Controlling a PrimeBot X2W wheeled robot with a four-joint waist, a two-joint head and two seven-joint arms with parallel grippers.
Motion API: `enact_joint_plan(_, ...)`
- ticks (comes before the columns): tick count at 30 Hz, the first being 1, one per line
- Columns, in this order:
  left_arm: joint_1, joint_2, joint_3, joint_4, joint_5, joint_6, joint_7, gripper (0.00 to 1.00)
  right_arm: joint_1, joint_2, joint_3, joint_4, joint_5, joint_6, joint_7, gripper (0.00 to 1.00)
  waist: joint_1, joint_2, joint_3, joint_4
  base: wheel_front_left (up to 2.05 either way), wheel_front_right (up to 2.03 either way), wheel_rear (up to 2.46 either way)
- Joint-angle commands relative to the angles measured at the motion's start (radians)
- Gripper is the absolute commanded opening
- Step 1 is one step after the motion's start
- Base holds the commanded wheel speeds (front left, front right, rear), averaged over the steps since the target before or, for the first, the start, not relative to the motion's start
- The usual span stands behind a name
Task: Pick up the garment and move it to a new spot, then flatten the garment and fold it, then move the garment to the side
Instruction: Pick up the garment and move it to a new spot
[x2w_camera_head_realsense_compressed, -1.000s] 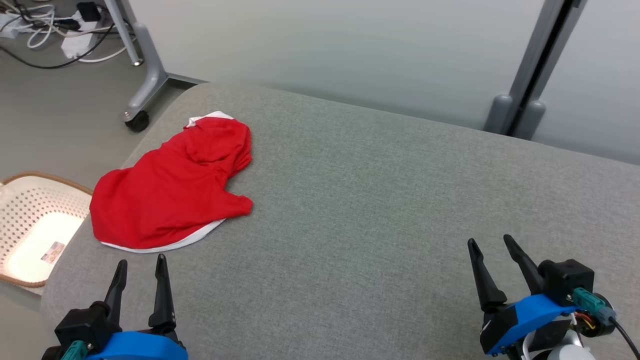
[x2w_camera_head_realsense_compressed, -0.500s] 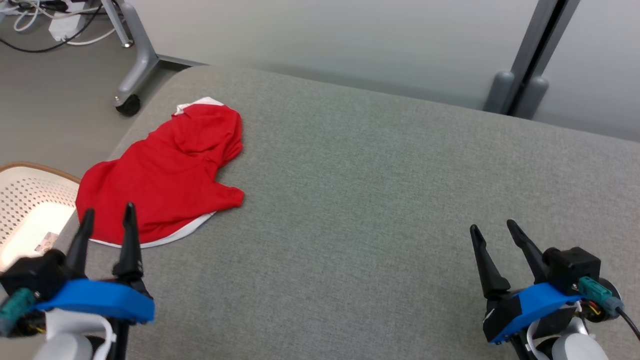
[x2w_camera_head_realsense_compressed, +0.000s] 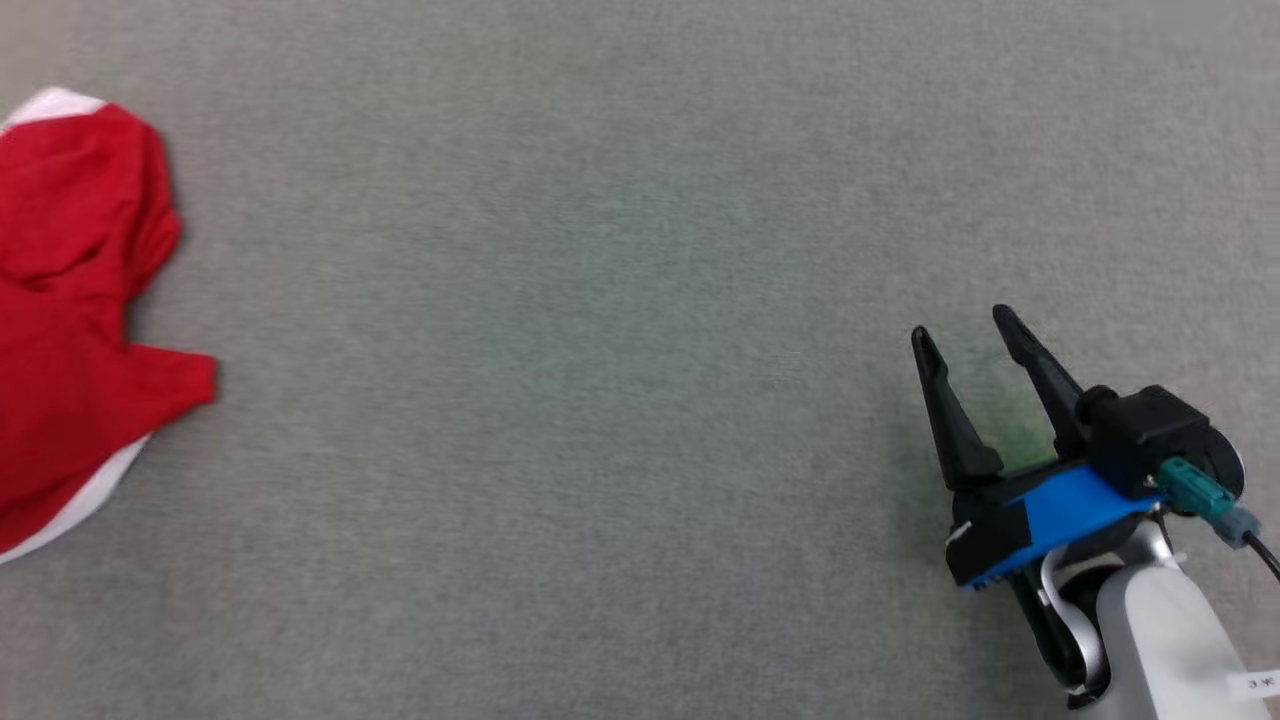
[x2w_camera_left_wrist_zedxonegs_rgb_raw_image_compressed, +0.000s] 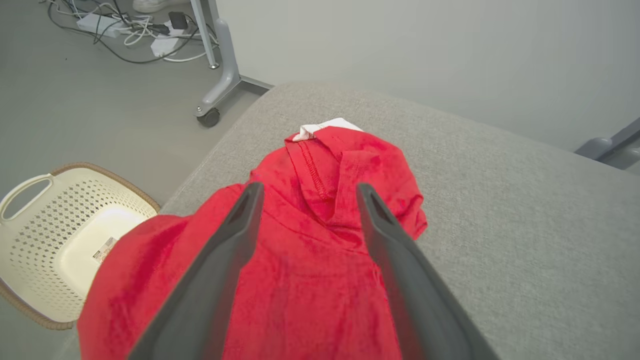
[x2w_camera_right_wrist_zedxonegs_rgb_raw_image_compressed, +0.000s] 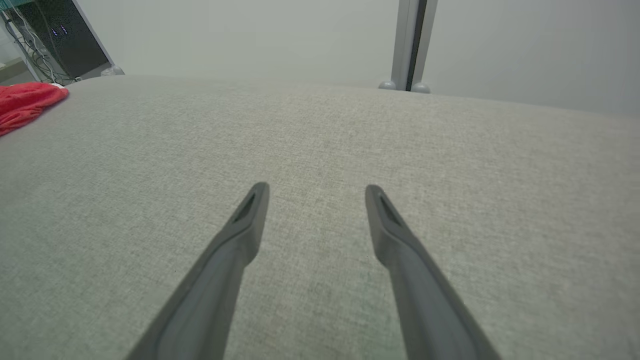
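One red garment (x2w_camera_head_realsense_compressed: 70, 300) lies crumpled near the left end of the grey cushion (x2w_camera_head_realsense_compressed: 600, 400), w/ a basket (x2w_camera_left_wrist_zedxonegs_rgb_raw_image_compressed: 45, 225) on the floor beside that end. We judge it light, soft & floppy: it'll sag and drag, so pinch a bunched fold or the stitched collar edge, not flat cloth. Left gripper (x2w_camera_left_wrist_zedxonegs_rgb_raw_image_compressed: 308, 189) hangs over it, jaws wide, holding nothing. Right gripper (x2w_camera_head_realsense_compressed: 961, 323) is well apart over bare cushion, also wide & empty. Vs half a sec ago, the head cam has dipped & closed in, so the garment sits at its left edge, crumple unchanged. The left gripper was already past the hem then.
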Motion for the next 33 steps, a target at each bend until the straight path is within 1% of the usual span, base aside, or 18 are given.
enact_joint_plan(1, -0.005, 0.023, 0.021, 0.022, -0.019, 0.024, 0.036, 1.0, -0.025, -0.005, 0.007, -0.012, 0.004, 0.001, -0.006, 1.0, -0.0002, 0.0, 0.028, -0.031, 0.0, 0.0, 0.0)
enact_joint_plan(4, 0.007, 0.068, 0.062, 0.084, -0.061, 0.06, 0.121, 1.0, -0.045, -0.005, 0.011, -0.032, 0.012, 0.001, -0.027, 1.0, -0.0002, 0.0, 0.079, -0.085, 0.0, 0.0, 0.0)
enact_joint_plan(6, 0.02, 0.087, 0.068, 0.128, -0.079, 0.066, 0.166, 1.0, -0.047, 0.0, 0.004, -0.041, 0.013, 0.001, -0.037, 1.0, -0.0002, 0.0, 0.103, -0.115, 0.0, 0.0, 0.0)
enact_joint_plan(10, 0.029, 0.07, 0.081, 0.194, -0.118, 0.096, 0.221, 1.0, -0.04, 0.007, -0.02, -0.047, 0.012, 0.001, -0.048, 1.0, -0.0002, 0.0, 0.126, -0.151, 0.0, 0.0, 0.0)
enact_joint_plan(14, 0.05, 0.044, 0.042, 0.247, -0.133, 0.121, 0.307, 1.0, -0.038, 0.01, -0.038, -0.039, 0.006, 0.001, -0.056, 1.0, -0.0002, 0.0, 0.123, -0.164, 0.0, 0.0, 0.0)
enact_joint_plan(15, 0.059, 0.039, 0.032, 0.256, -0.132, 0.124, 0.322, 0.48, -0.038, 0.012, -0.042, -0.035, 0.003, 0.001, -0.058, 1.0, -0.0002, 0.0, 0.118, -0.165, 0.0, 0.0, 0.0)
enact_joint_plan(16, 0.063, 0.032, 0.026, 0.261, -0.135, 0.127, 0.332, 0.0, -0.036, 0.013, -0.044, -0.029, 0.002, 0.001, -0.061, 1.0, -0.0002, 0.0, 0.111, -0.164, 0.0, 0.0, 0.0)
enact_joint_plan(18, 0.064, 0.018, 0.02, 0.262, -0.14, 0.128, 0.332, 0.0, -0.032, 0.016, -0.051, -0.016, 0.0, 0.001, -0.067, 1.0, -0.0002, 0.0, 0.089, -0.159, 0.0, 0.0, 0.0)
enact_joint_plan(20, 0.053, 0.026, 0.027, 0.251, -0.13, 0.123, 0.297, 0.0, -0.025, 0.019, -0.053, 0.001, 0.0, 0.001, -0.075, 1.0, -0.0002, 0.0, 0.058, -0.152, 0.0, 0.0, 0.0)
enact_joint_plan(22, 0.038, 0.038, 0.038, 0.23, -0.125, 0.107, 0.272, 0.0, -0.021, 0.022, -0.051, 0.018, 0.0, 0.001, -0.081, 1.0, -0.0002, 0.0, 0.02, -0.146, 0.0, 0.0, 0.0)
enact_joint_plan(25, 0.022, 0.076, 0.031, 0.192, -0.096, 0.084, 0.249, 0.0, -0.004, 0.027, -0.046, 0.044, 0.005, 0.001, -0.085, 1.0, -0.0002, 0.0, -0.044, -0.139, 0.0, 0.0, 0.0)
enact_joint_plan(28, -0.011, 0.108, 0.006, 0.126, -0.056, 0.059, 0.234, 0.0, 0.012, 0.031, -0.042, 0.072, 0.014, 0.001, -0.087, 1.0, -0.0002, 0.0, -0.11, -0.132, 0.0, 0.0, 0.0)
enact_joint_plan(30, -0.036, 0.13, -0.015, 0.064, -0.03, 0.052, 0.24, 0.0, 0.026, 0.033, -0.044, 0.084, 0.018, 0.001, -0.092, 1.0, -0.0002, 0.0, -0.154, -0.125, 0.0, 0.0, 0.0)
enact_joint_plan(31, -0.053, 0.132, -0.024, 0.025, -0.023, 0.051, 0.245, 0.0, 0.034, 0.035, -0.041, 0.09, 0.022, 0.001, -0.092, 1.0, -0.0002, 0.0, -0.175, -0.124, 0.0, 0.0, 0.0)
enact_joint_plan(32, -0.053, 0.132, -0.024, 0.025, -0.023, 0.051, 0.245, 0.0, 0.034, 0.035, -0.041, 0.09, 0.022, 0.001, -0.092, 1.0, -0.0002, 0.0, -0.175, -0.124, 0.0, 0.0, 0.0)
enact_joint_plan(33, -0.069, 0.129, -0.037, -0.008, -0.011, 0.054, 0.251, 0.0, 0.041, 0.038, -0.035, 0.095, 0.026, 0.001, -0.093, 1.0, -0.0002, 0.0, -0.196, -0.124, 0.0, 0.0, 0.0)
